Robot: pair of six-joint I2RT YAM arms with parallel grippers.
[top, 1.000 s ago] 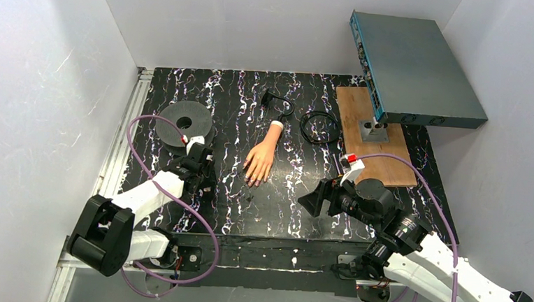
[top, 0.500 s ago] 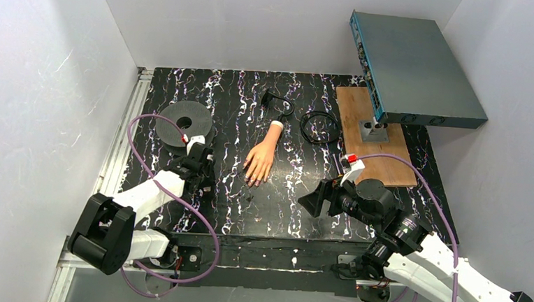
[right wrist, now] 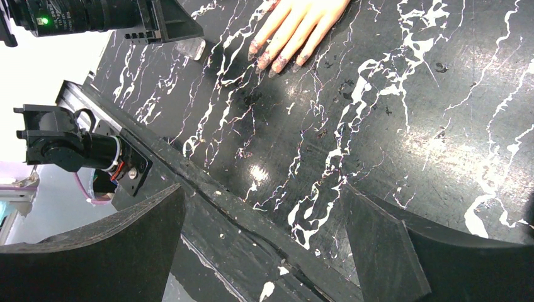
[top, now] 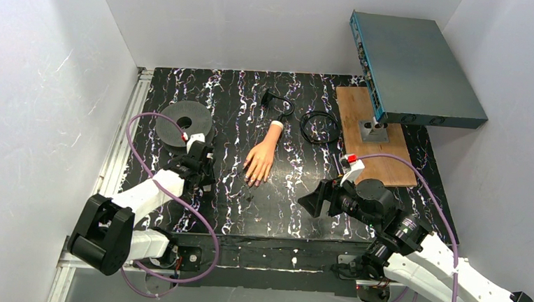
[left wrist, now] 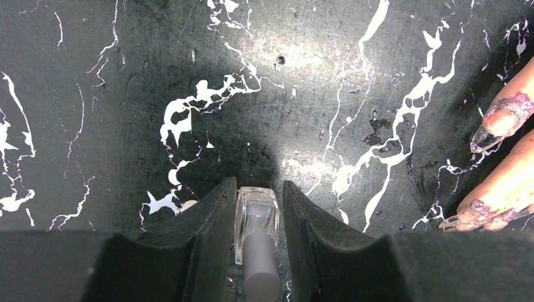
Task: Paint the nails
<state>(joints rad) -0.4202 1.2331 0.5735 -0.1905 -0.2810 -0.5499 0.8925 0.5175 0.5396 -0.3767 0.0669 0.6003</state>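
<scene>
A flesh-coloured mannequin hand (top: 260,159) lies mid-table, fingers toward me. Its nails (top: 250,180) are tiny and purplish; two smeared fingertips (left wrist: 488,135) enter the left wrist view at the right edge, and the nails (right wrist: 277,63) also show in the right wrist view. My left gripper (left wrist: 258,189) is low on the table, left of the hand. A clear nail polish bottle (left wrist: 256,217) with a grey cap lies between its fingers. The left finger touches the glass; a thin gap remains on the right. My right gripper (right wrist: 261,207) hangs wide open near the table's front edge, holding nothing.
A grey spool (top: 185,123) sits at the back left. Black cables (top: 319,126) lie behind the mannequin hand. A wooden board (top: 383,158) at the right carries a stand with a tilted grey-blue box (top: 416,69). White walls enclose the table.
The left gripper's fingers have drawn closer together around the bottle. Neither arm has visibly shifted in the top view, and the right gripper stays wide open.
</scene>
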